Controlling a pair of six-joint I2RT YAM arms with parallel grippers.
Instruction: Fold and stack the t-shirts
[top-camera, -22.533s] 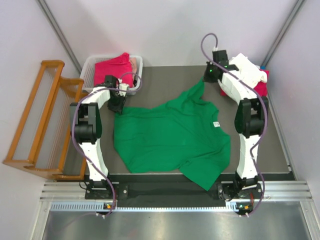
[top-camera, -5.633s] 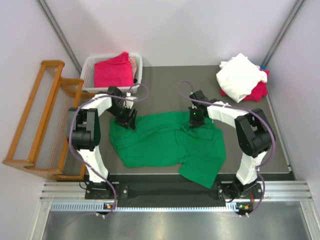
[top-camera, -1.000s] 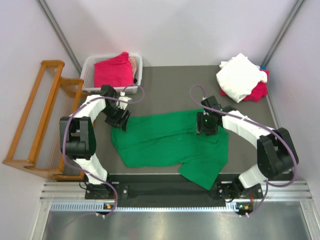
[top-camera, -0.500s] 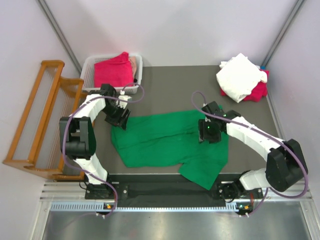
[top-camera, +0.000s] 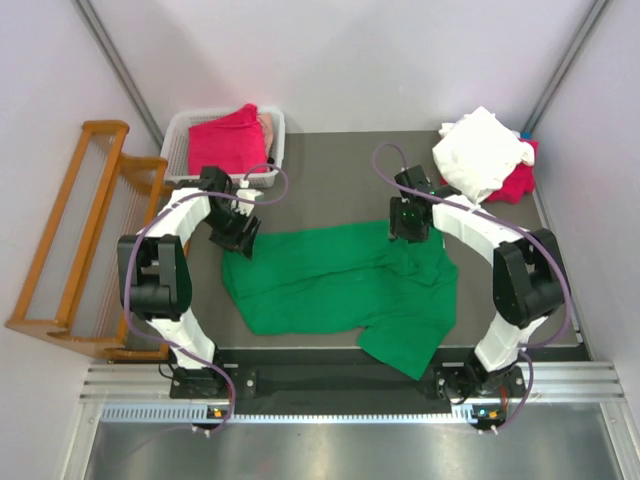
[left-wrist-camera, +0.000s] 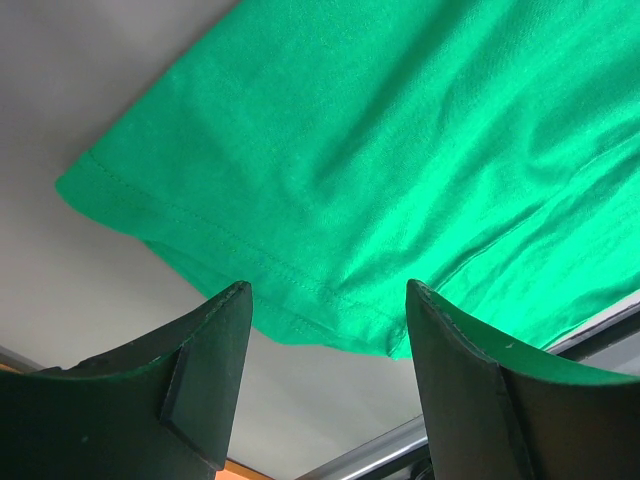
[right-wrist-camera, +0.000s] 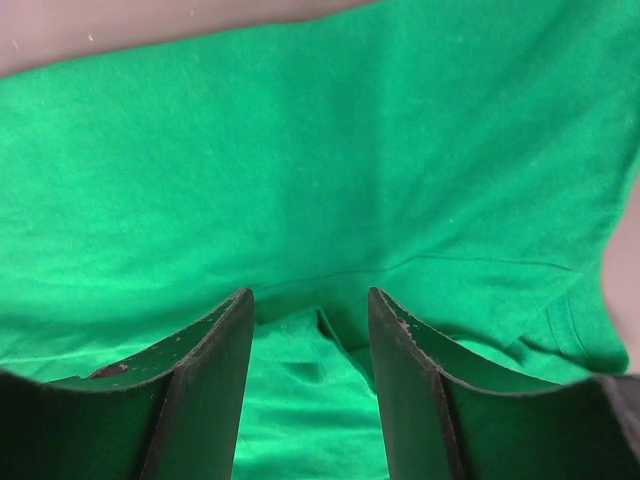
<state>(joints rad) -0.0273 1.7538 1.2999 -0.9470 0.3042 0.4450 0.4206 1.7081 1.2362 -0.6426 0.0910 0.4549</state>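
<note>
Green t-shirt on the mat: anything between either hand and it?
Nothing visible. The left hand hangs open above the far-left corner of the crumpled green t-shirt, the right hand open above its far edge; the wrist views show nothing in between.

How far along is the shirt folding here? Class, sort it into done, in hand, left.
Done: white shirt stacked on a red shirt, far right. In hand: green t-shirt, partly folded; left gripper and right gripper open over its far edge. Left: finish, stack it; basket holds more.
</note>
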